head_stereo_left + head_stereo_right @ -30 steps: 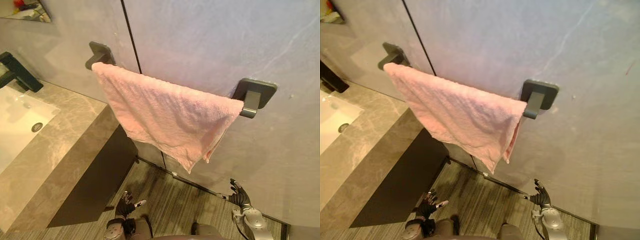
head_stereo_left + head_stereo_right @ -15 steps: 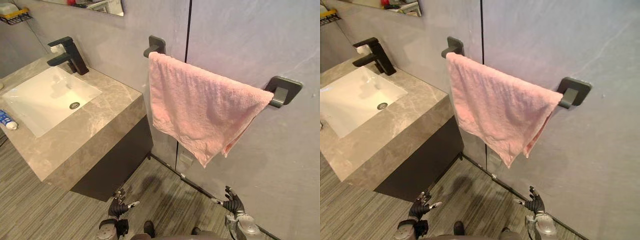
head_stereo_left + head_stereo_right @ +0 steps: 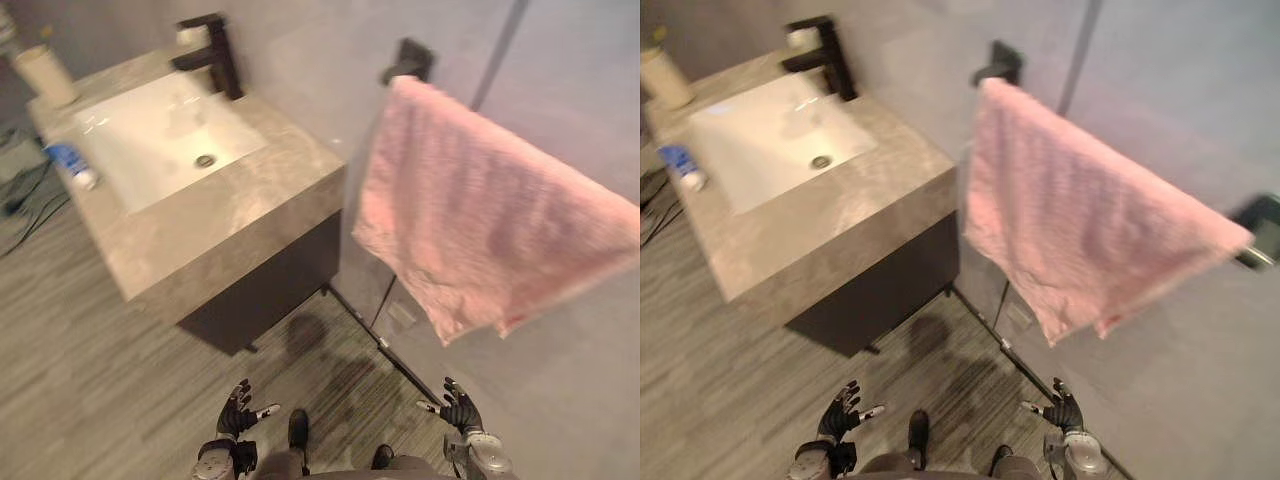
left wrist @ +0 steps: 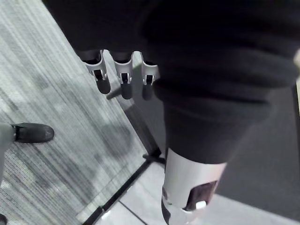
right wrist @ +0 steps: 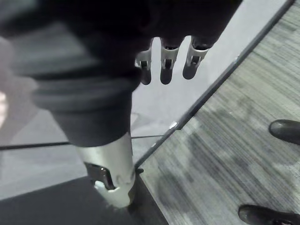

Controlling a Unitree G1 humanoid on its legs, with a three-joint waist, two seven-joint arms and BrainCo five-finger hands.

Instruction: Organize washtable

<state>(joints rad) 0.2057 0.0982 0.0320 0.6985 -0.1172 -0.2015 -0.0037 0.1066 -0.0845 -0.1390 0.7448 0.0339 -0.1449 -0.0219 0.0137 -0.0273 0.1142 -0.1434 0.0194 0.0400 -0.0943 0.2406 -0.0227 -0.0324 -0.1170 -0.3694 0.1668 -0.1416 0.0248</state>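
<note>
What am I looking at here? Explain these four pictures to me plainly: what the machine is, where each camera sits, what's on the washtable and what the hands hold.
This is a humanoid robot standing in a bathroom. The two wide pictures come from a pair of cameras on its head, looking down. Low in them are its left hand and right hand, both open with fingers spread, holding nothing. The two close pictures come from a camera on each wrist, looking along the straight fingers toward the wood-look floor. On the stone washtable are a white sink, a black tap, a blue tube lying by the sink's edge and a pale cup at the far corner. A pink towel hangs over a dark wall rail beside the washtable.
</note>
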